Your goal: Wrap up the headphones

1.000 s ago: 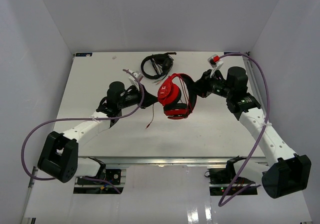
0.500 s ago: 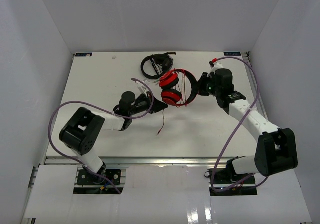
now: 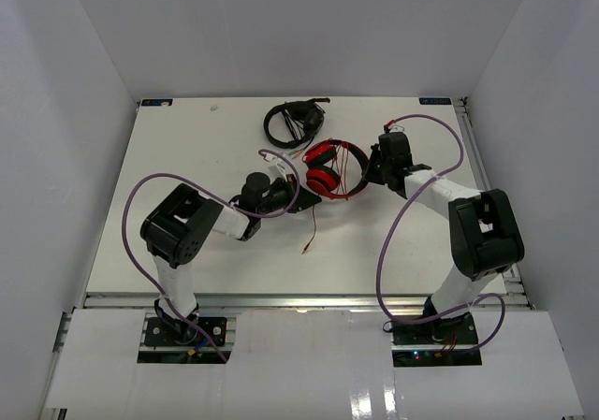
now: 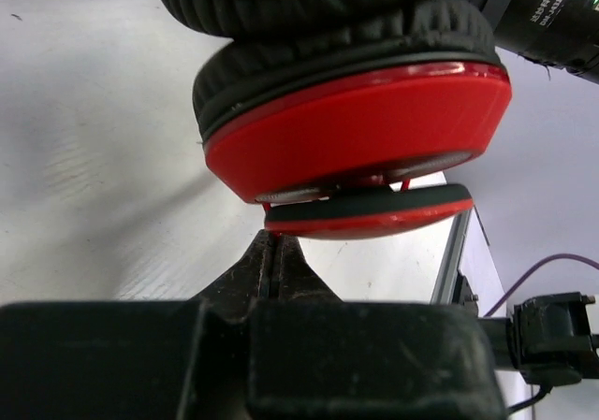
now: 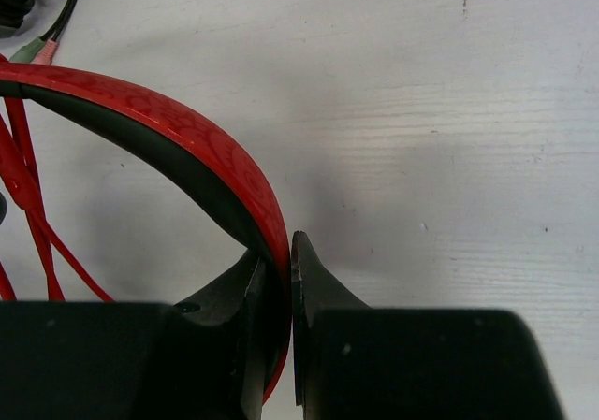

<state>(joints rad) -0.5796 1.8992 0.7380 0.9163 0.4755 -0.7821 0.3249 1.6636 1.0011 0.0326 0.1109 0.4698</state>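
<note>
The red headphones [image 3: 329, 171] are held up above the table's middle, ear cups stacked to the left and headband arching right. My right gripper [image 3: 372, 169] is shut on the red headband [image 5: 187, 139], which passes between its jaws [image 5: 284, 256]. My left gripper [image 3: 301, 198] sits just below the ear cups [image 4: 365, 130], shut [image 4: 278, 244] on the thin red cable. Cable strands [image 5: 28, 186] cross inside the headband loop. A loose cable end [image 3: 311, 231] trails toward the front of the table.
All-black headphones [image 3: 293, 121] with a black cable lie just behind the red ones; their plugs [image 5: 36, 51] show in the right wrist view. The table's right rail [image 4: 454, 252] is near. White walls enclose the table.
</note>
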